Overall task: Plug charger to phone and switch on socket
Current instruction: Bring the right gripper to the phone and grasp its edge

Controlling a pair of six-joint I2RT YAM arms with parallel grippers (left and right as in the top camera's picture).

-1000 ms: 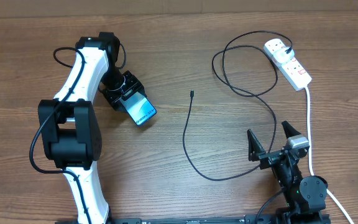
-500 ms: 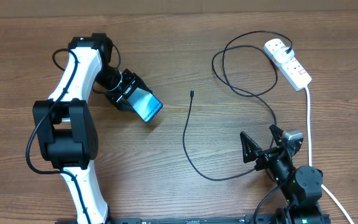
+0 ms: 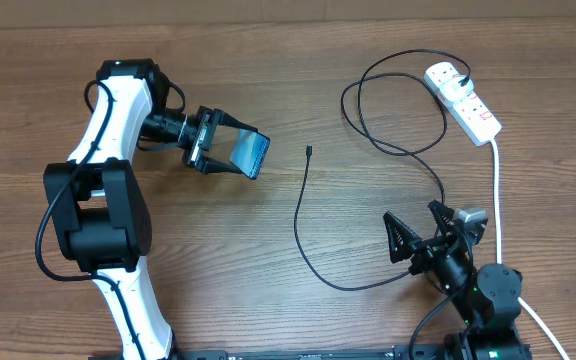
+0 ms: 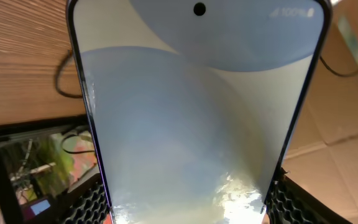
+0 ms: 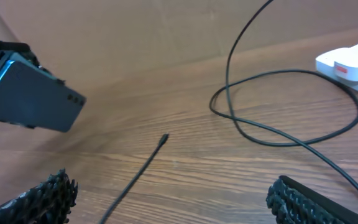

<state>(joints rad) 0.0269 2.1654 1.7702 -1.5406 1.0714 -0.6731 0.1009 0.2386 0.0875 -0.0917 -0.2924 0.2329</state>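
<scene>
Overhead: I see long thin black charger cable [image 3: 297,220] loose on brown wooden table [image 3: 268,60]; white oblong power strip [image 3: 465,102] far corner.
Left gripper [image 3: 230,150]: raised, clamping slim black-edged phone [image 3: 252,155].
Right gripper [image 3: 409,210]: raised, wide, empty.

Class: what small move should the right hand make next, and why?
Probably the right hand should advance toward the small connector tip of the thin black cable. Its jaws stand open and empty, the tip lies loose on the wooden table, and the left hand holds the slim black-edged smartphone raised.
</scene>
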